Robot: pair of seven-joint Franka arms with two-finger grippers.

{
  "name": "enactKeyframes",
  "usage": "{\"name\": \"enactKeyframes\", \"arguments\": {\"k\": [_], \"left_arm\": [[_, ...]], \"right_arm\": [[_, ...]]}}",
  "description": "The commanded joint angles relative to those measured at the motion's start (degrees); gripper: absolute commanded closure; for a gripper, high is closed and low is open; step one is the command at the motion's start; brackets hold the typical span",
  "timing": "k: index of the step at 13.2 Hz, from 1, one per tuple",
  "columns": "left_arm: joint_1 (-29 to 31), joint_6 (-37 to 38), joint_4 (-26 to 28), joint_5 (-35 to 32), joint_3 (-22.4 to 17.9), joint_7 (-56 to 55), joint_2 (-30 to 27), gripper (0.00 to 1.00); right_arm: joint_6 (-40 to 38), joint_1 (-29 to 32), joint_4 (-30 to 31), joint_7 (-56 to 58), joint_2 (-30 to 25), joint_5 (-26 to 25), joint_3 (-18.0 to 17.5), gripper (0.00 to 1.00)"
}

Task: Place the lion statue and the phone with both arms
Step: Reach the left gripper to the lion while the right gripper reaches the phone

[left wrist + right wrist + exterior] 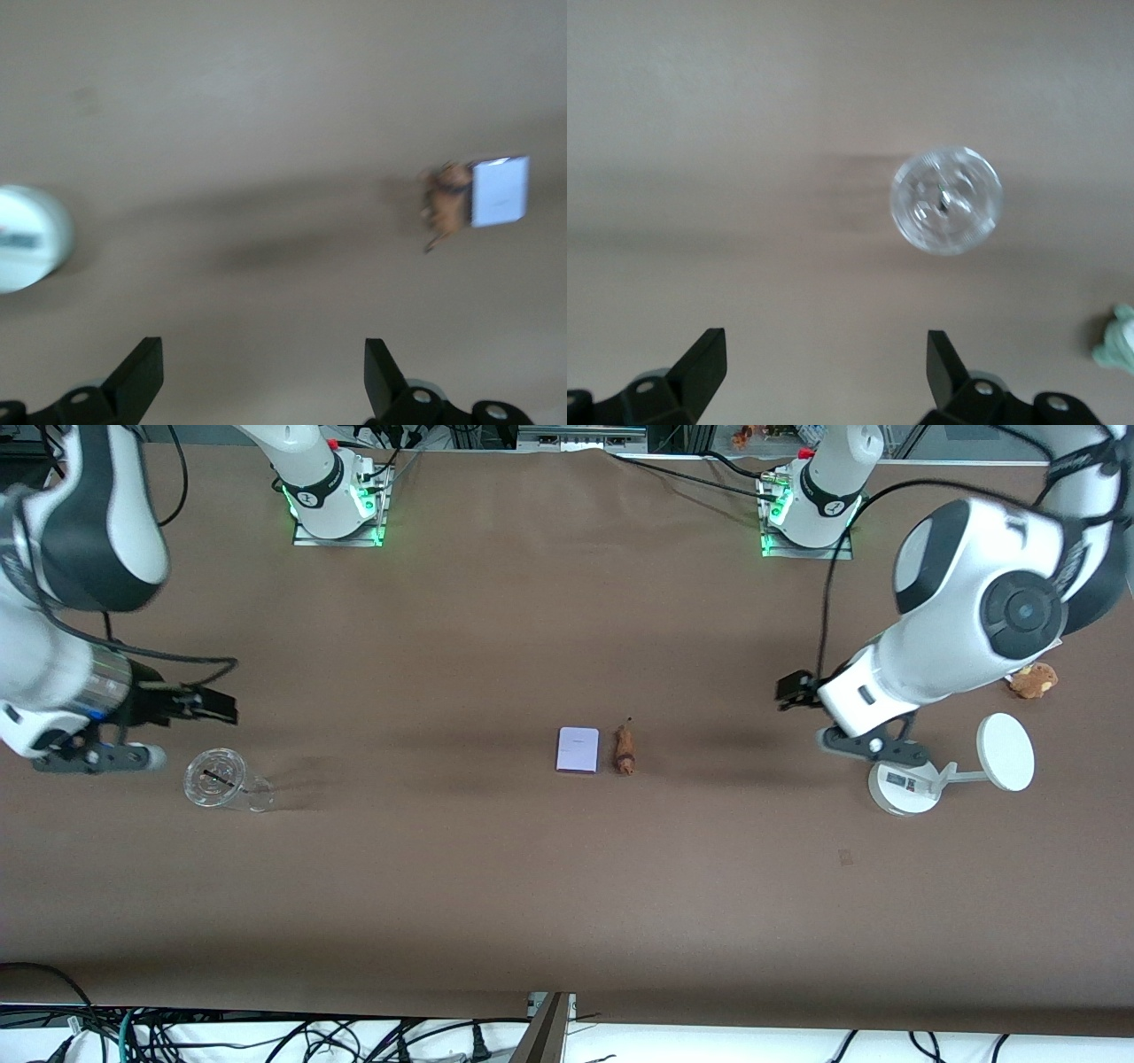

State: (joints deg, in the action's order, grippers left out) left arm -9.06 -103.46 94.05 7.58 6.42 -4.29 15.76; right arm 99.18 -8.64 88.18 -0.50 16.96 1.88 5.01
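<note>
Front view shows the phone (578, 750) and lion (625, 750) side by side mid-table, long axes running toward the camera. My left gripper (264, 376), fingers spread and empty, hangs near the white stand (912, 784); the lion lies toward the right arm's end from it. My right gripper (826, 372), also spread and empty, hovers by the glass (221, 781), well apart. Blur hides the lion's detail.

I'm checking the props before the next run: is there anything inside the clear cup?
The clear cup holds one small dark object, seen through its open mouth in the right wrist view. What that object is cannot be made out. Nothing covers the cup.
</note>
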Motion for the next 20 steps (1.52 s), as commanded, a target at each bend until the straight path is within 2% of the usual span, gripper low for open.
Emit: {"name": "enactKeyframes", "arguments": {"k": [1,4,8,10,13,18,19,20], "left_arm": [[-3.4,-5.06,-1.68,1.83,-0.09,-5.34,4.18,0.0],[-9.47,-12.79,-1.15,1.12,-0.09,-17.47,8.74,0.0],[-15.53,-22.39,-0.45,0.69,-0.35,-23.53,15.25,0.0],[-17.12,-27.12,-0.45,-5.43,-0.09,-24.27,18.5,0.0],[-20.28,-35.37,-0.45,-6.96,-0.26,-25.24,24.73,0.0],[-22.14,-36.55,1.13,-7.4,-0.53,-27.61,25.28,0.0],[-21.96,-36.55,1.74,-8.62,-0.53,-27.61,25.02,0.14],[-21.96,-36.38,1.83,-8.89,-0.53,-27.61,24.85,0.45]], "right_arm": [[3.99,-1.2,-1.69,-0.47,3.85,1.11,0.09,0.0],[11.02,-2.43,-1.69,-2.74,8.6,5.32,0.09,0.0],[18.24,-5.77,-1.61,-6.35,14.58,5.59,0.09,0.0],[20.08,-7.52,-1.52,-9.59,16.34,5.6,0.09,0.0],[20.62,-9.2,-1.34,-10.14,17.66,5.77,0.0,0.0],[20.62,-12.44,-1.17,-12.93,18.98,6.39,-0.18,0.0],[20.88,-13.67,-1.17,-14.6,18.99,6.39,-0.18,0.0],[21.4,-14.81,-1.17,-16.01,19.16,6.47,-0.18,0.0]]}}
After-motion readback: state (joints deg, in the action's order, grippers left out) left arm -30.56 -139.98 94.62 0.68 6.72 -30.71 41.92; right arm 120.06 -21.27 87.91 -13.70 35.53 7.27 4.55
